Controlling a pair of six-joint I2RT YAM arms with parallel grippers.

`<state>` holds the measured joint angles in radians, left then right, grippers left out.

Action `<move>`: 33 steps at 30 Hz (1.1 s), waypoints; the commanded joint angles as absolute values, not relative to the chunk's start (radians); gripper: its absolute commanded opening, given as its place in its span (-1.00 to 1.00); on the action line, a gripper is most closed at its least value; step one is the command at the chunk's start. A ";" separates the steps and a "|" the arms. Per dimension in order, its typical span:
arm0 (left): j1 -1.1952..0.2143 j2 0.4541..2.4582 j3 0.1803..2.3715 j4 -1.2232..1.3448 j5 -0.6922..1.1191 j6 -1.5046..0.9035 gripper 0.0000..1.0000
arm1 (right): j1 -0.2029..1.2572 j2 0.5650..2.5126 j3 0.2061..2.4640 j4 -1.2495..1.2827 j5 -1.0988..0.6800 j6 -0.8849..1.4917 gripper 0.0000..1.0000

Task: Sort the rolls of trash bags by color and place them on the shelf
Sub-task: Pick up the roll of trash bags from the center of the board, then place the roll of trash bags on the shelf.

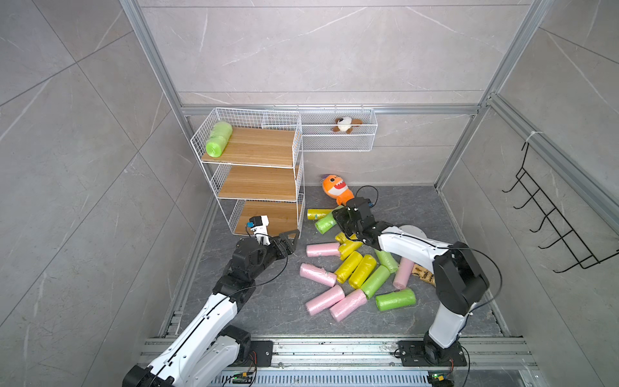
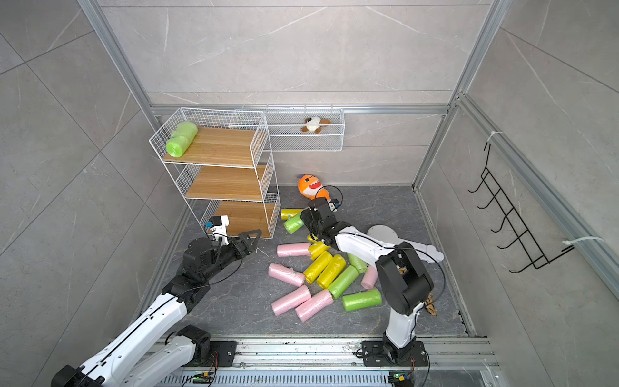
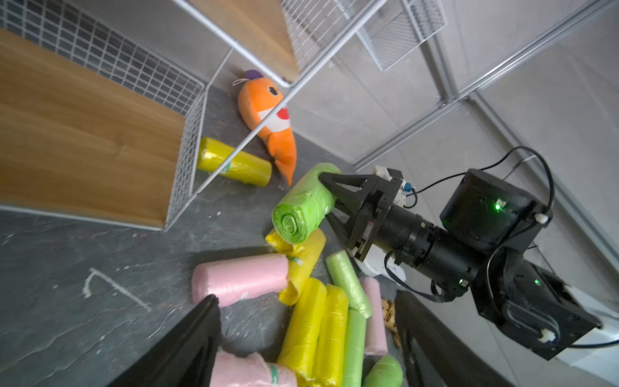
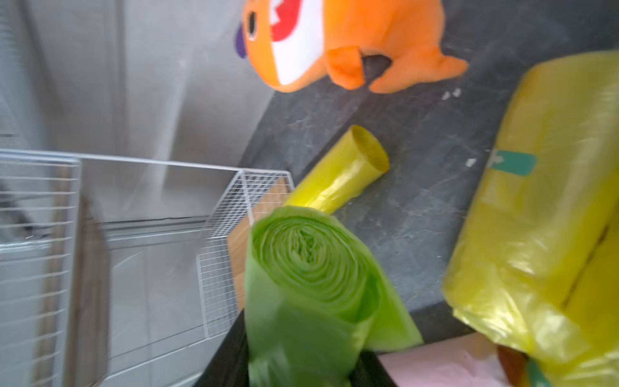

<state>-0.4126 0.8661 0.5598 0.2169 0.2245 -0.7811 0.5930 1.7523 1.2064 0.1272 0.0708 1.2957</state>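
The shelf [image 1: 258,182] stands at the back left, with one lime green roll [image 1: 218,138] lying on its top board. My right gripper [image 1: 338,221] is shut on another green roll [image 1: 325,223], seen end-on in the right wrist view [image 4: 308,284], just right of the shelf's bottom tier. Beside it a yellow roll [image 1: 318,213] lies on the floor. Pink [image 1: 323,249], yellow [image 1: 361,270] and green [image 1: 395,299] rolls lie in a loose pile on the dark floor. My left gripper [image 1: 291,239] is open and empty in front of the bottom tier, its fingers [image 3: 197,341] framing the pile.
An orange plush shark [image 1: 336,189] lies against the back wall behind my right wrist. A long white wire basket [image 1: 365,140] on the wall holds a small plush dog [image 1: 346,124]. A black hook rack [image 1: 552,228] hangs on the right wall. A white flat piece [image 2: 382,233] lies under my right arm.
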 commanded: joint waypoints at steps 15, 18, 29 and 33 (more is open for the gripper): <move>-0.474 1.107 0.644 0.650 0.331 -1.028 0.94 | 0.620 1.545 0.994 0.665 -0.103 1.297 -0.24; -0.482 1.141 0.665 0.668 0.334 -1.034 0.94 | 0.627 1.539 0.994 0.684 -0.118 1.305 -0.24; -0.511 1.258 0.759 0.717 0.366 -1.066 0.86 | 0.650 1.502 0.994 0.697 -0.129 1.304 -0.25; -0.523 1.285 0.768 0.758 0.380 -1.094 0.61 | 0.652 1.501 0.993 0.701 -0.129 1.303 -0.25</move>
